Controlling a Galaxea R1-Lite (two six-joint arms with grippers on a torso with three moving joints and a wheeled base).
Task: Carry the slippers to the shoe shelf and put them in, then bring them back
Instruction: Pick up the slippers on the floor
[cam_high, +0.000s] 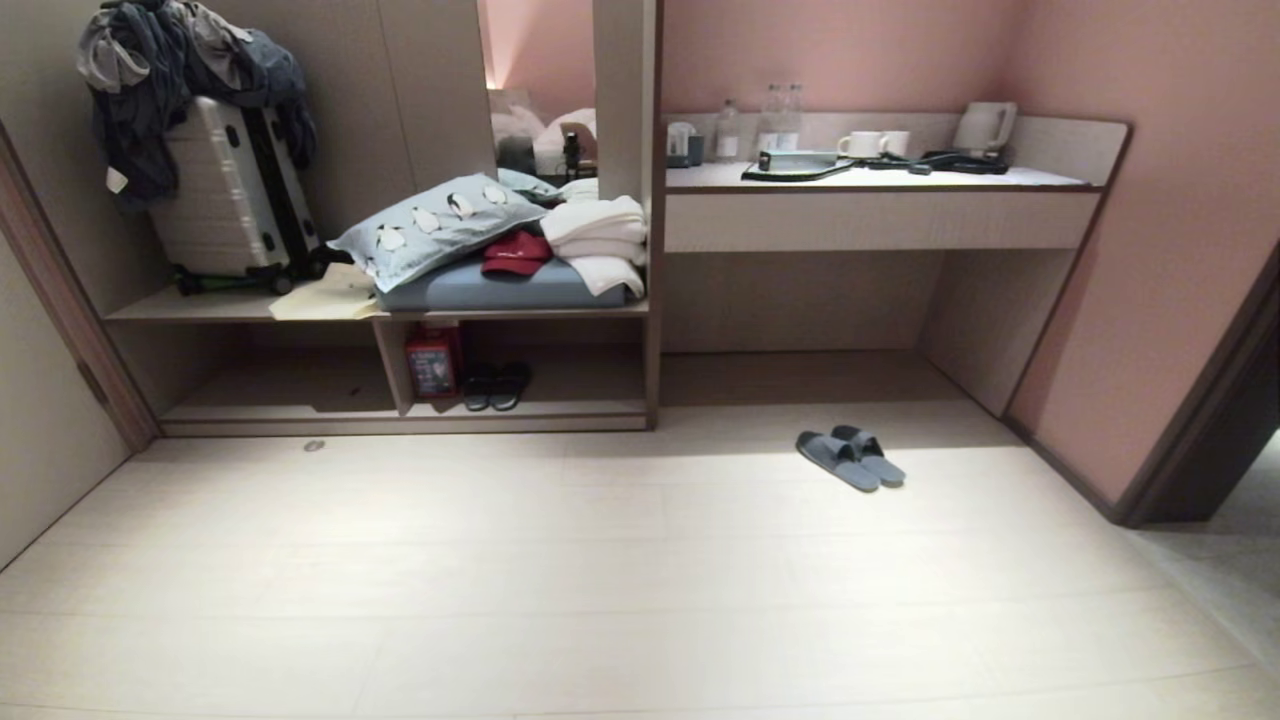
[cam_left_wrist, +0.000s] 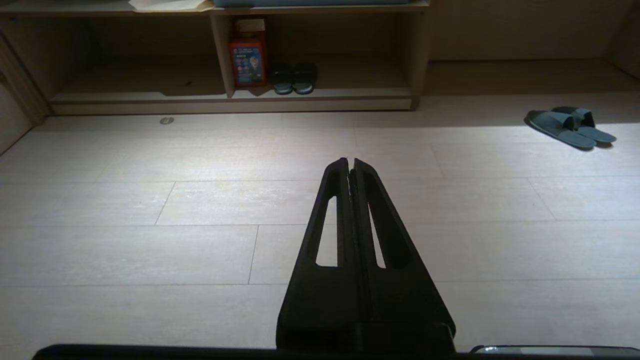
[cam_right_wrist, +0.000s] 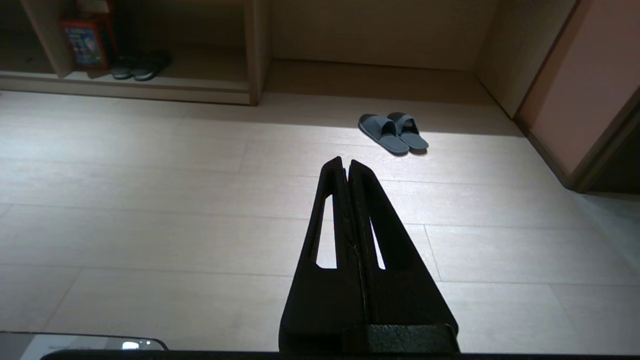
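Observation:
The grey-blue slippers lie side by side on the pale floor, in front of the recess under the desk; they also show as slippers and slippers in the wrist views. The shoe shelf is the low wood-grain cubby at the left, seen too as shoe shelf. My left gripper is shut and empty, hovering high over bare floor. My right gripper is likewise shut on nothing, well short of the slippers. Neither arm appears in the head view.
A black pair of shoes and a red box sit inside the shelf's right bay. Above lie a pillow, towels and a suitcase. The white-topped desk carries cups and a kettle. A dark doorway opens at right.

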